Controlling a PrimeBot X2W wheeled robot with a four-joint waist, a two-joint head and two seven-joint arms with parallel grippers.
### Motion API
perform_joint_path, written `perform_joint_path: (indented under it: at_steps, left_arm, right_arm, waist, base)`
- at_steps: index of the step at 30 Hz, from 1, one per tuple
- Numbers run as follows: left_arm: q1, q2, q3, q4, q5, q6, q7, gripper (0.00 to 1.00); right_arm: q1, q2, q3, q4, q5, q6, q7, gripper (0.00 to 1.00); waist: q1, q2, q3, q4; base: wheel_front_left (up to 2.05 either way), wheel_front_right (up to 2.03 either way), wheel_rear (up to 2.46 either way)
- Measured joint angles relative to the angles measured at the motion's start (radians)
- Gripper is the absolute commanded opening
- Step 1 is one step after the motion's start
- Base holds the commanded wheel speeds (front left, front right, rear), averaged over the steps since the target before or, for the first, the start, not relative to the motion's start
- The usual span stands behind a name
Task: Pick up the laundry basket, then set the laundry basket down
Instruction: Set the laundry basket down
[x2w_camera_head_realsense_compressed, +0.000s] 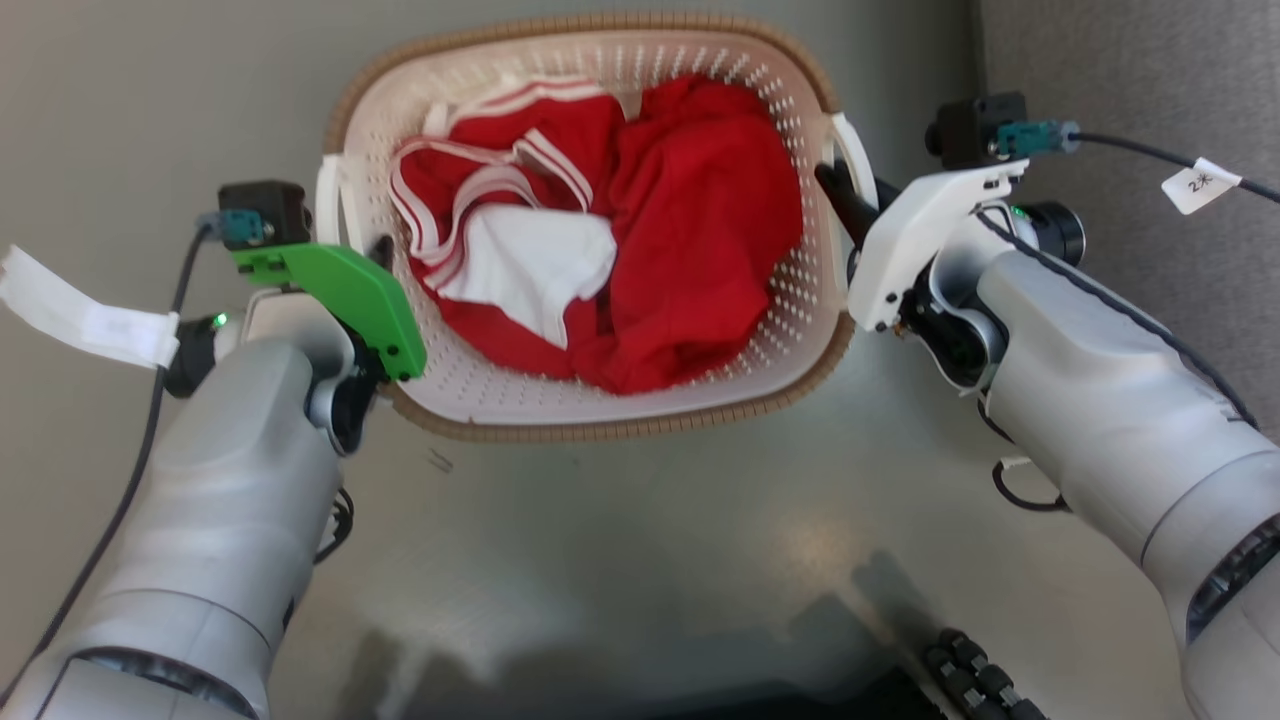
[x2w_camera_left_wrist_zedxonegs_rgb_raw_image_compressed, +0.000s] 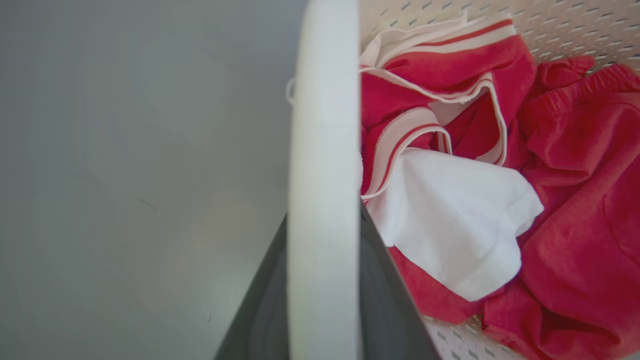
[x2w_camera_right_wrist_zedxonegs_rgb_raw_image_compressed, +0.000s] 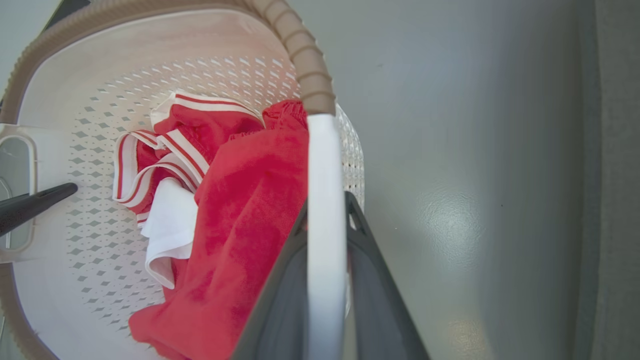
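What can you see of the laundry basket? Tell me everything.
The basket is cream perforated plastic, rounded-rectangular, with a brown woven-look rim and two white side handles. It is upright over grey floor, holding red clothes and a white cloth. The left gripper clamps one handle, the right gripper the other. Whether it is lifted cannot be told.

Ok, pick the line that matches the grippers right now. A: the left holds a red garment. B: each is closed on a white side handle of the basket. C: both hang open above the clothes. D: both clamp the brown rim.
B: the left gripper and right gripper each have dark fingers either side of a white handle of the laundry basket.
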Motion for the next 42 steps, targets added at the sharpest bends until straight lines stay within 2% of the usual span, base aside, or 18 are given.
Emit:
perform_joint_path:
  at_steps: [19,40,41,42]
  left_arm:
    - [-0.092,0.009,0.002,0.028,0.017,-0.001,-0.073,0.00]
    - [-0.127,0.008,-0.005,0.069,0.030,-0.017,-0.114,0.00]
    - [-0.129,0.008,-0.006,0.071,0.030,-0.019,-0.118,0.00]
    - [-0.130,0.008,-0.007,0.072,0.030,-0.019,-0.119,0.00]
  right_arm:
    - [-0.079,0.015,0.004,0.015,-0.004,0.000,-0.090,0.00]
    - [-0.082,0.030,0.022,0.042,0.020,0.000,-0.115,0.00]
    - [-0.082,0.031,0.023,0.043,0.020,0.000,-0.116,0.07]
    - [-0.082,0.031,0.023,0.044,0.020,0.000,-0.116,0.28]
  waist:
    - [0.0000,0.0000,0.183,0.001]
    - [-0.0002,0.0000,0.230,-0.008]
    - [-0.0001,0.0000,0.230,-0.008]
    - [-0.0001,0.0000,0.231,-0.009]
  base:
    - [0.00,0.00,0.00]
    - [0.00,0.00,0.00]
    - [0.00,0.00,0.00]
    - [0.00,0.00,0.00]
